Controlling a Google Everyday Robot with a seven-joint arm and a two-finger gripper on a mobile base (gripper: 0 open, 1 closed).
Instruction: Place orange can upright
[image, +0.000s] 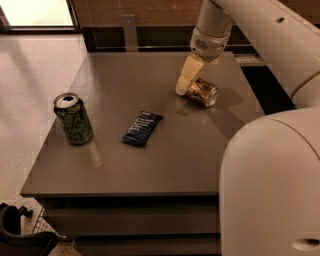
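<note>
**A:** Pincer, where is it sitting?

**B:** The pincer (182, 88) is hanging low over the tabletop (200, 160), toward the far right corner. It is angling down and to the left from the white arm (215, 30). Its tip is sitting right at the left end of the orange can (204, 92).

**A:** Spread, pressed together, or pinching the can?

**B:** I cannot tell. Its cream body is covering that end of the can.

**A:** And the can itself?

**B:** The orange can is lying on its side on the tabletop, near the far right corner and a little in from the right edge. Its silver end is facing the right edge and slightly toward the near edge.

**A:** What else is showing further out?

**B:** A dark snack packet (142, 128) is lying flat around the middle of the tabletop, well apart from the orange can. It is slanting from the near left to the far right. To its left, a green can (73, 119) is standing upright close to the left edge, with its silver top showing. It is apart from the packet.
</note>
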